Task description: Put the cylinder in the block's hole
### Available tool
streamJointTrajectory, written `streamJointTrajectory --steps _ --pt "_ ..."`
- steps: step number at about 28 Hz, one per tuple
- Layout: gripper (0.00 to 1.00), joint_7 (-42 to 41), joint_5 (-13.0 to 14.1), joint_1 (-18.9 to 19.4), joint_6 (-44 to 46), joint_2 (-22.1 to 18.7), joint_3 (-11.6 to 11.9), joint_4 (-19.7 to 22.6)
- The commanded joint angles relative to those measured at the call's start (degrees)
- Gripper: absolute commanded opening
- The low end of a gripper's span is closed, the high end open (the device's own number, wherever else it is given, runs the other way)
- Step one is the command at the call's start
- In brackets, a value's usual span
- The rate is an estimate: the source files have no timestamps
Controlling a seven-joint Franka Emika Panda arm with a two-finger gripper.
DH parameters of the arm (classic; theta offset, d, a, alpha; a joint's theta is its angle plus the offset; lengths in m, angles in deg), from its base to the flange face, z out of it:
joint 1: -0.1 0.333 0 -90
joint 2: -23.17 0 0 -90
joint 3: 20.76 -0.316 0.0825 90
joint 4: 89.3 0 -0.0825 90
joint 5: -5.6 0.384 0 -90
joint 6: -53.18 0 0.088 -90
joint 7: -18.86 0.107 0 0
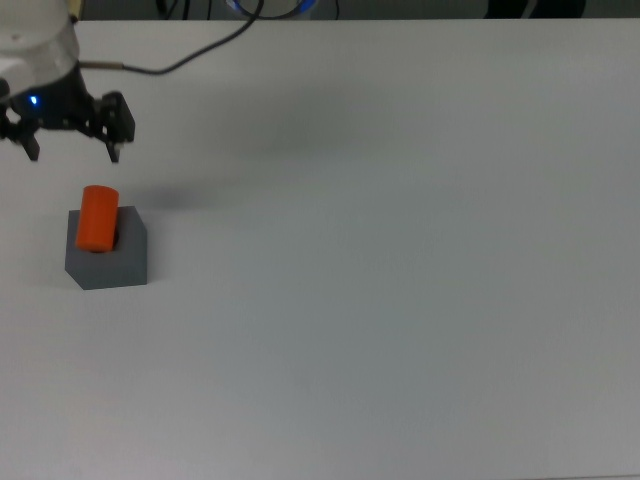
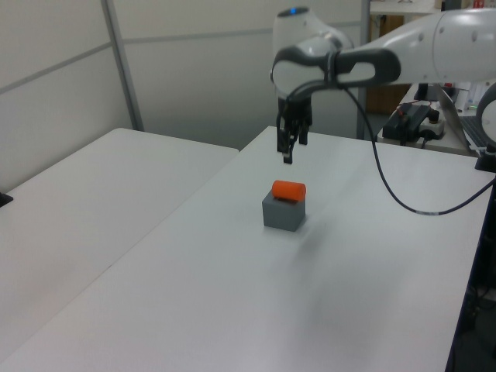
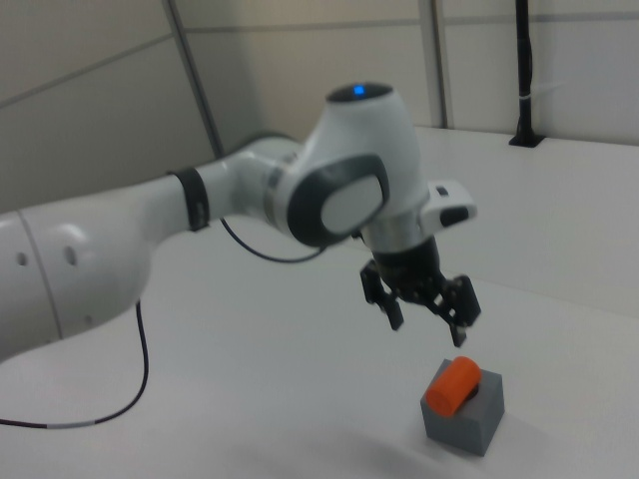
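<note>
White surface (image 1: 400,260), bare but for the block (image 1: 108,257) near its 9 o'clock edge in the top view; the cylinder (image 1: 98,217) lies tilted across the block's top, hole hidden, looks not seated. Gripper (image 1: 70,152) hangs above at the block's 12 o'clock, fingers (image 1: 113,148) wide, holding nothing. Judged step: release done; next likely a regrasp to stand it upright.

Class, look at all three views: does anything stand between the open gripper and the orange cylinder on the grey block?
Nothing visible does. The gripper hangs open above the cylinder, which lies tilted across the top of the block, with only clear air between them.
</note>
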Motion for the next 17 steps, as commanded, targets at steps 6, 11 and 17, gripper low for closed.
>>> streamJointTrajectory --steps 6,11,17 --pt "1.00 -0.81 1.10 -0.11 3.51 -0.45 0.13 -1.71" --pt "1.00 -0.72 1.02 -0.20 3.51 -0.54 0.31 -1.71" --pt "1.00 -0.81 1.02 -0.20 3.51 -0.62 1.27 -1.80"
